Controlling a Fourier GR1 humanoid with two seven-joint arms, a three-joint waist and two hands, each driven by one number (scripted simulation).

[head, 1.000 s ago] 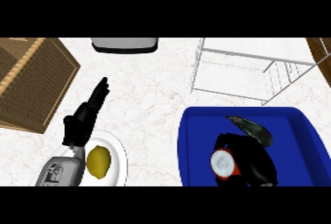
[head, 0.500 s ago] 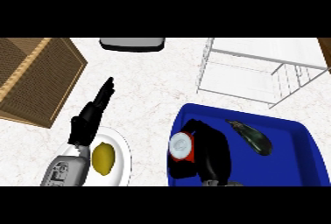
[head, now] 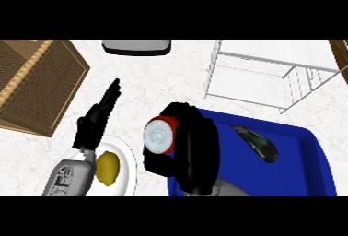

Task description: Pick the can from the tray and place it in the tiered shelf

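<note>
While our right hand point(head: 194, 152) curls its fingers round the can point(head: 160, 135) at centre frame, over the left edge of the blue tray point(head: 306, 161), our left hand point(head: 95, 122) rests at left with fingers straight, holding nothing. We see a lemon point(head: 107, 168) on a plate point(head: 126, 159) at lower left, and the wire tiered shelf point(head: 268, 73) at upper right on the tabletop point(head: 170, 78).

The pale, marbled bench point(head: 156, 78) carries a woven wicker basket point(head: 34, 83) at its left, a grey appliance point(head: 136, 46) at the far edge (only partly in view), and a white wire tiered shelf point(head: 272, 76) at the far right. Nearer lie a blue tray point(head: 306, 161) at the right and a white plate point(head: 125, 159) at the left, bearing a yellow fruit point(head: 108, 168).
</note>
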